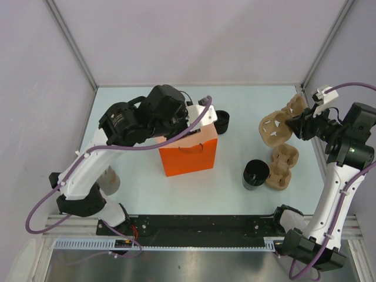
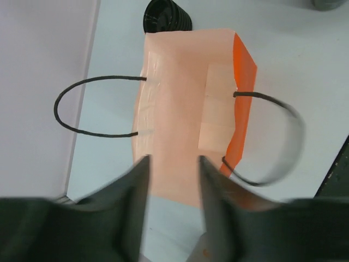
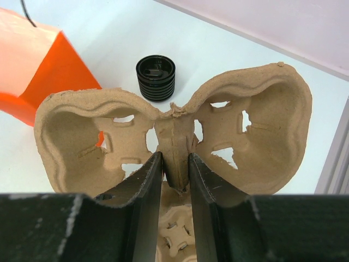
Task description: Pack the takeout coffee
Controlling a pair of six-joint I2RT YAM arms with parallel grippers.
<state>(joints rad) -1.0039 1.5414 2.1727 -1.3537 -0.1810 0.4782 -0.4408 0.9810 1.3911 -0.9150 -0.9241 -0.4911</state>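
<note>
The takeout coffee [image 1: 255, 174] is a small black lidded cup standing on the table right of centre, and neither gripper touches it. My left gripper [image 2: 173, 161] is open with nothing between its fingers. It hovers over the upright orange paper bag [image 1: 188, 154], whose pale inside [image 2: 180, 109] shows with nothing in it. My right gripper [image 3: 175, 158] is shut on the centre ridge of a brown cardboard cup carrier [image 3: 256, 125]. It holds that carrier [image 1: 275, 129] up at the right of the table, well apart from the coffee.
A ribbed black cup [image 1: 223, 121] stands just behind the bag [image 2: 166, 16] [image 3: 156, 76]. A second cardboard carrier [image 1: 283, 167] lies next to the coffee. A grey cup [image 1: 110, 179] sits under the left arm. The bag's black handles [image 2: 82, 109] splay to both sides.
</note>
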